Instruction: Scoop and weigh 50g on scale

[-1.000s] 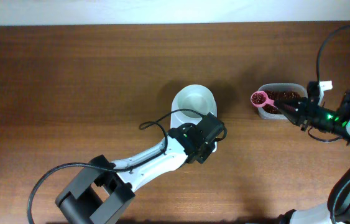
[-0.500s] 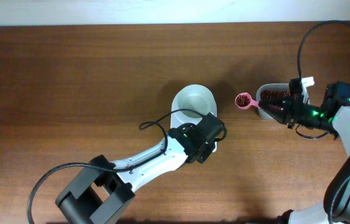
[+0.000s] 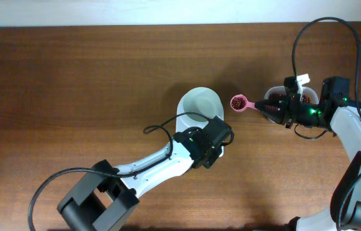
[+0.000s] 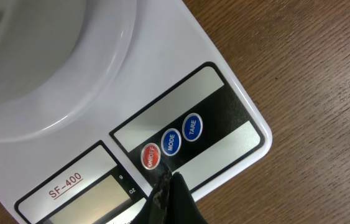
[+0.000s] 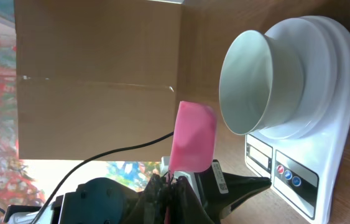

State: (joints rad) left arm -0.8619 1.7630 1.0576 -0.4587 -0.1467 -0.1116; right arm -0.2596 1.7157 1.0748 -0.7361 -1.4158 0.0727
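The right gripper [image 3: 275, 109] is clamping the handle of a pink scoop [image 3: 249, 104], keeping it level so the dark red-brown beans [image 3: 236, 102] heaped in its cup are not spilling. That load is hanging over bare table [image 3: 90, 77] just right of the scale [image 3: 186, 120], between its white bowl [image 3: 199, 102] and the clear tub [image 3: 303, 96] (mostly hidden behind the arm). To my eye it is lining up for a tip into the bowl, which looks empty.

The left gripper [image 4: 170, 194] is pinched shut on nothing, working as a single pointed tip at the scale's front edge, right by the red button [image 4: 150, 156]. It is probably there to switch the scale on, though I cannot tell whether it is touching.

The left wrist view is showing the buttons and the grey display [image 4: 94, 202], whose reading is cropped. The right wrist view is showing only the scoop's underside, facing the bowl's mouth; the beans are appearing overhead alone.
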